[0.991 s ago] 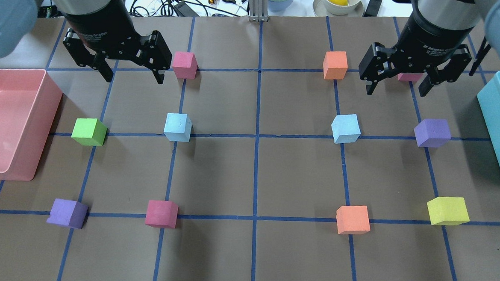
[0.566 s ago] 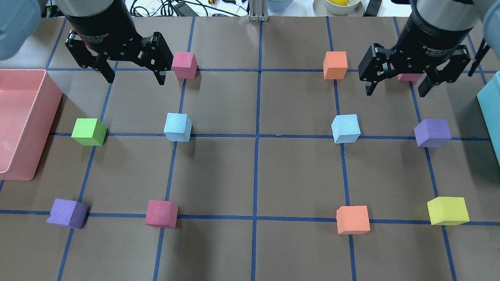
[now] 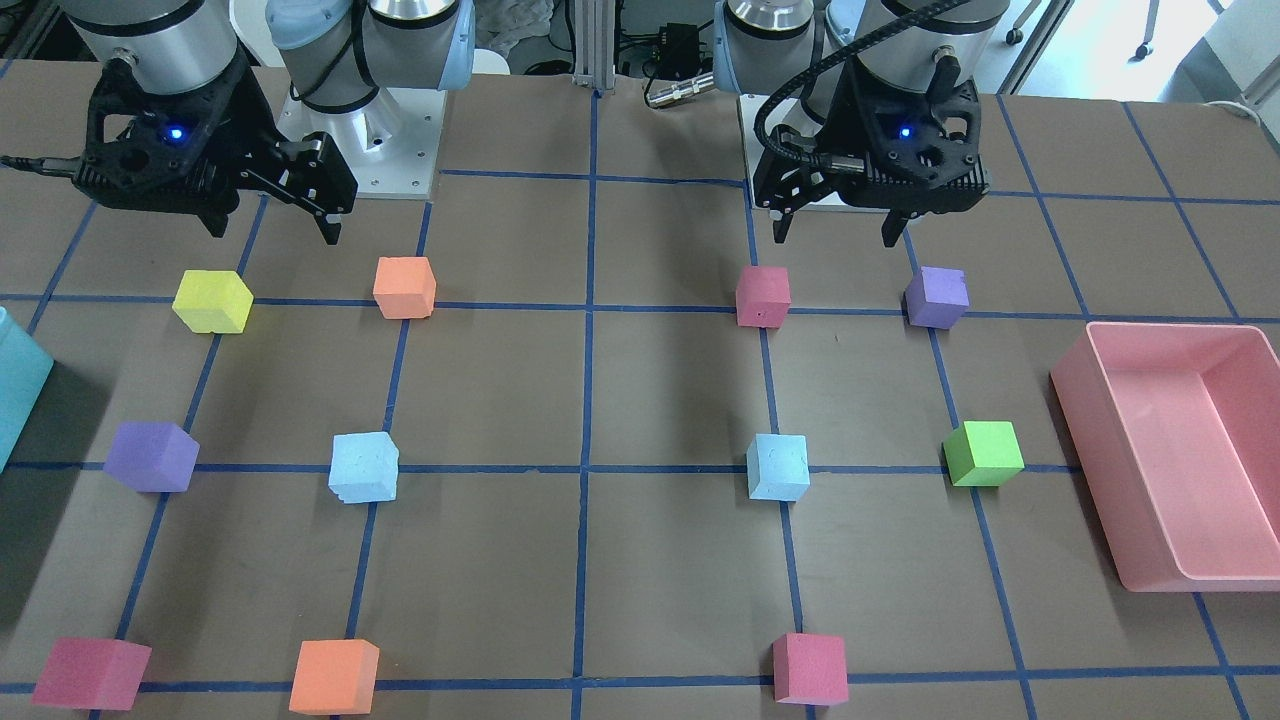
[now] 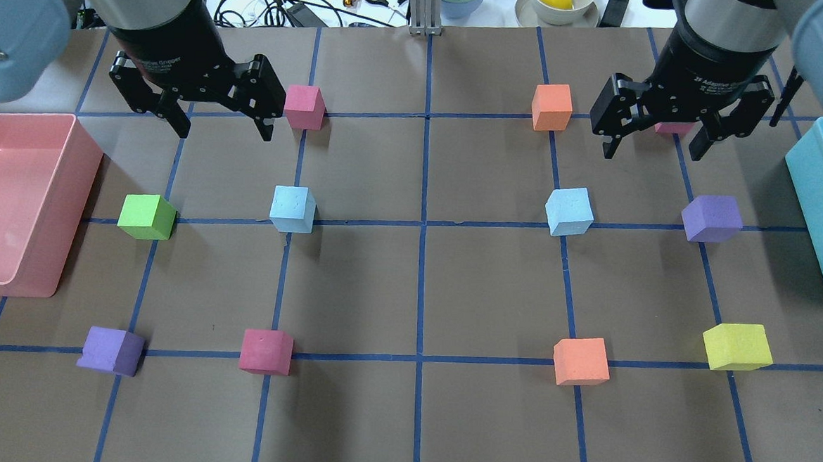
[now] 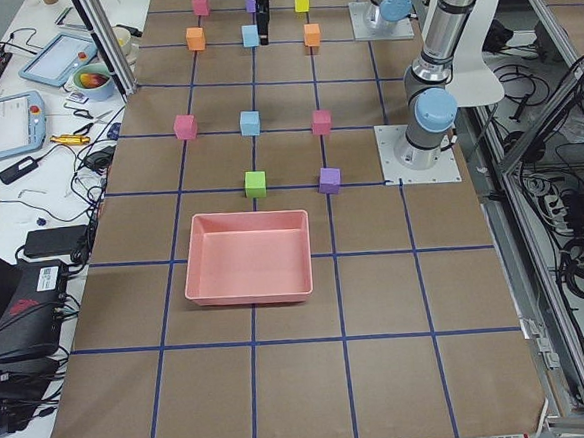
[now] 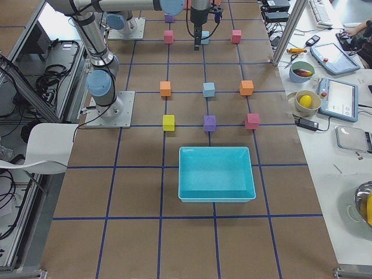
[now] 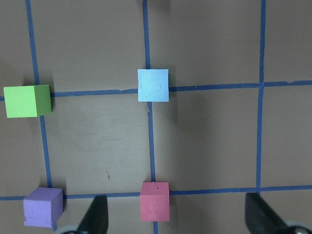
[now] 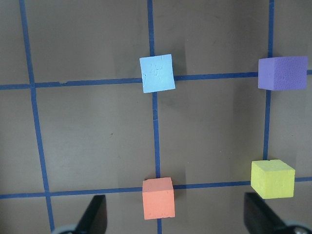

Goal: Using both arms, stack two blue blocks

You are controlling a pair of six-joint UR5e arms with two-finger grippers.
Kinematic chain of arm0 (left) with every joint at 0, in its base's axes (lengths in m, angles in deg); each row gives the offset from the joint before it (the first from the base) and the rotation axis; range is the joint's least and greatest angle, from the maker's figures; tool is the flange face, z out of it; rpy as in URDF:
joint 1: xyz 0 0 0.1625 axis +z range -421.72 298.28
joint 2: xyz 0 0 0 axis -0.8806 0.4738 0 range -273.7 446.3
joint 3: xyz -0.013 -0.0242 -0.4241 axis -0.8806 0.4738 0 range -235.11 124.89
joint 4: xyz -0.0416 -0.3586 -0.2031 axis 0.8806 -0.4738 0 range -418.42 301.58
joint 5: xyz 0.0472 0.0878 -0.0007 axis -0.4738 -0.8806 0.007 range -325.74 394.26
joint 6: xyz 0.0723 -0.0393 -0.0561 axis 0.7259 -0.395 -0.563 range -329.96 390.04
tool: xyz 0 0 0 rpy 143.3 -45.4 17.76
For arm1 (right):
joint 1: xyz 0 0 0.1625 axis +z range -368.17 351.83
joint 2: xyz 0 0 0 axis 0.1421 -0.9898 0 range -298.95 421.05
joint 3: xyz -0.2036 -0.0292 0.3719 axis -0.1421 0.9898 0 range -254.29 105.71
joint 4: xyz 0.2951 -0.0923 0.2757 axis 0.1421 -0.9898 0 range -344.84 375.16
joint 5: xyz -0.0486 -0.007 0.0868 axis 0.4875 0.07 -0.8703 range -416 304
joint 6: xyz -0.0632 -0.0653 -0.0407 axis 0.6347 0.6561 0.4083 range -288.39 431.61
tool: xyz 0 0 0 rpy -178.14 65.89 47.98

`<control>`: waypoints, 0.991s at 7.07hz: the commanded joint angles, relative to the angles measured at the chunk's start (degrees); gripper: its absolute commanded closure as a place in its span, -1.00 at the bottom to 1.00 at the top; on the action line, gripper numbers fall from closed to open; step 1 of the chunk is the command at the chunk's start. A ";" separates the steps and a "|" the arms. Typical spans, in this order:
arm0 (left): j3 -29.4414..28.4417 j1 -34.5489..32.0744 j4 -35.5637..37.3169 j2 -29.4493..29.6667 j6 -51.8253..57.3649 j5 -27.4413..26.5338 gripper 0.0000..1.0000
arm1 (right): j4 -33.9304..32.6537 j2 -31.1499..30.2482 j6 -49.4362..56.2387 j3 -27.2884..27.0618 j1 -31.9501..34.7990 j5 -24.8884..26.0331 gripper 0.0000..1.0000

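The left tool (image 4: 223,131) and the right tool (image 4: 653,153) hang high over the bench (image 4: 415,294), each with its fingers spread wide and nothing between them. The wrist views put each tool roughly above the row of cubes nearest the robot's base, with a pink cube (image 7: 155,201) below the left and an orange cube (image 8: 158,197) below the right. The left blue block (image 4: 291,209) and the right blue block (image 4: 569,211) sit one row farther out from the base, well apart, on either side of the bench's centre line. Each lies almost straight ahead of the gap of the tool on its own side. The left block is square to the tape grid (image 4: 422,221) and the right one is turned slightly off it. Each tool is nearer its own block, so the coming move looks like a reach forward and down. Neither block is lifted yet.
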 commanded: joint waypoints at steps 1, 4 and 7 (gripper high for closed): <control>0.03 0.00 0.00 0.00 0.04 0.00 -1.00 | 0.08 0.27 -0.16 0.00 0.06 0.04 -1.00; 0.03 0.00 0.00 0.00 0.13 0.00 -1.00 | -0.10 0.62 -0.16 -2.09 0.06 -0.84 -1.00; 0.03 0.00 0.00 0.00 -0.05 0.00 -1.00 | -16.67 6.65 0.10 -8.79 -0.47 -0.66 -1.00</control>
